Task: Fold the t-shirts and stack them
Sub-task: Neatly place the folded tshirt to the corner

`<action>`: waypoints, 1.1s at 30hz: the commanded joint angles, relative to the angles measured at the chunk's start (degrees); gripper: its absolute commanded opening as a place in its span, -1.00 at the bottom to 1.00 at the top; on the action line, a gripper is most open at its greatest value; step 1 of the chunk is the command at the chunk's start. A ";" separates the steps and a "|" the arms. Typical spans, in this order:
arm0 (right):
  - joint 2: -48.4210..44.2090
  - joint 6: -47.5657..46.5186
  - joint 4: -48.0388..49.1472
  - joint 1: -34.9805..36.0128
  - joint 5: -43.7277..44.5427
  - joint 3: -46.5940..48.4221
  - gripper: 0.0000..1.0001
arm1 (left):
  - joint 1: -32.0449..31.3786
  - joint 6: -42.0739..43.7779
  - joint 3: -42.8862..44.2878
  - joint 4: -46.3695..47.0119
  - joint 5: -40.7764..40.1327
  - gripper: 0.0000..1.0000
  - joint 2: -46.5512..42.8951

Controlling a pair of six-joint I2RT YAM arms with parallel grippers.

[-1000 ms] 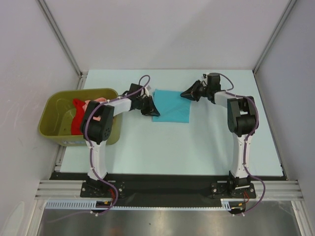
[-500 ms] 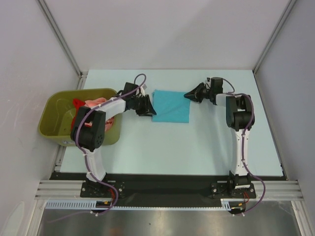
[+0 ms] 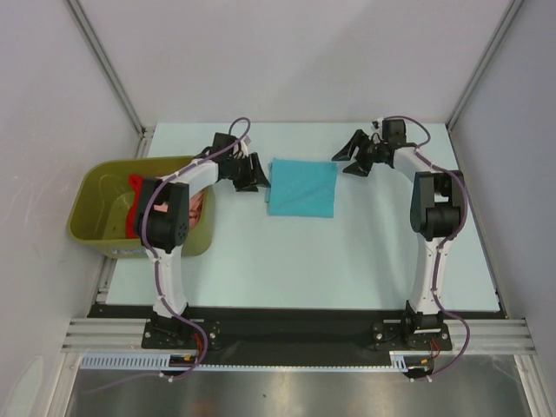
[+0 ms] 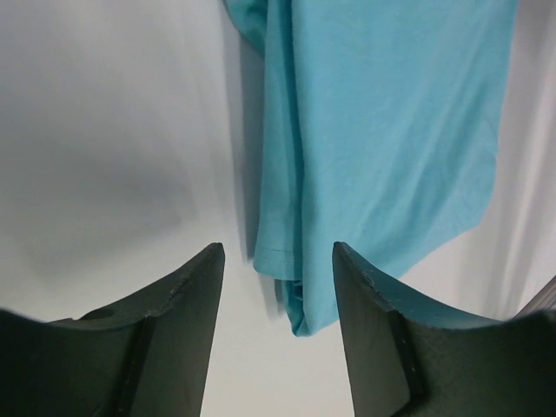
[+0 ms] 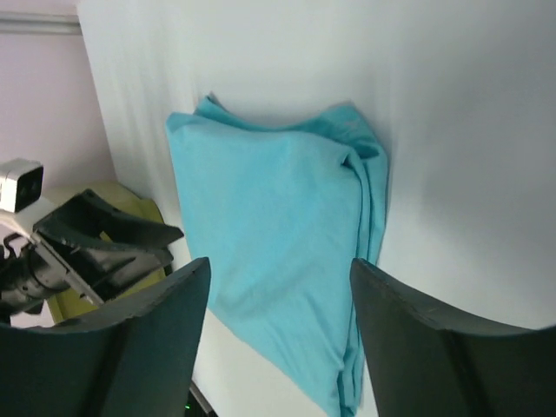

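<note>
Nearest me in the overhead view, the bare desk (image 3: 304, 261) lay between the arm bases and the work. A little farther up, at the left edge of the frame, stood the olive tub (image 3: 104, 236). The red t-shirt (image 3: 135, 185) and what I took for the pink t-shirt (image 3: 199, 207) were heaped inside it, half hidden by the left arm. Beyond that, at centre frame, the turquoise t-shirt (image 3: 301, 187) lay flat on the desk as a tidy rectangle. The left tool (image 3: 252, 172) sat just beside its left edge and the right tool (image 3: 354, 159) just off its upper right corner. Both wrist views showed the jaws spread with nothing between them, so neither tool was gripping the cloth. I judged this fold done and the release to be the step in hand. To do it well, I meant to draw each tool up and clear of the cloth before swinging it sideways. The left wrist view showed a loose, doubled hem low in the frame, close to the fingertips (image 4: 195, 278), and a dragged finger could pull that fold open. I would leave this shirt where it lay as the base of the stack and send the left arm to the tub for the next one.
</note>
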 commanded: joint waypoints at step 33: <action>10.00 -17.14 -5.64 3.70 6.09 9.46 0.15 | -0.33 -3.35 -27.48 1.34 2.46 0.20 -31.28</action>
